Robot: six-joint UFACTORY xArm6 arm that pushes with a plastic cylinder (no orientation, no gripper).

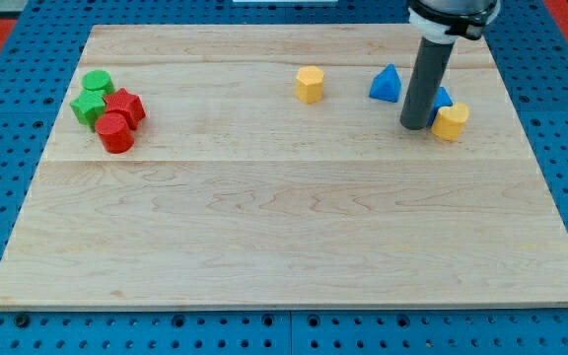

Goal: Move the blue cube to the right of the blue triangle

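The blue triangle (pixel 387 84) stands on the wooden board (pixel 284 217) near the view's top right. The blue cube (pixel 442 97) sits just right of it, mostly hidden behind my rod, with only a small blue edge showing. My tip (pixel 415 125) rests on the board between the triangle and the cube, right against the cube's left side. A yellow block (pixel 451 121) touches the cube at its lower right.
A yellow hexagonal block (pixel 309 85) stands left of the triangle. At the view's left is a cluster: two green blocks (pixel 93 97), a red star-like block (pixel 124 106) and a red cylinder (pixel 114 133). A blue pegboard surrounds the board.
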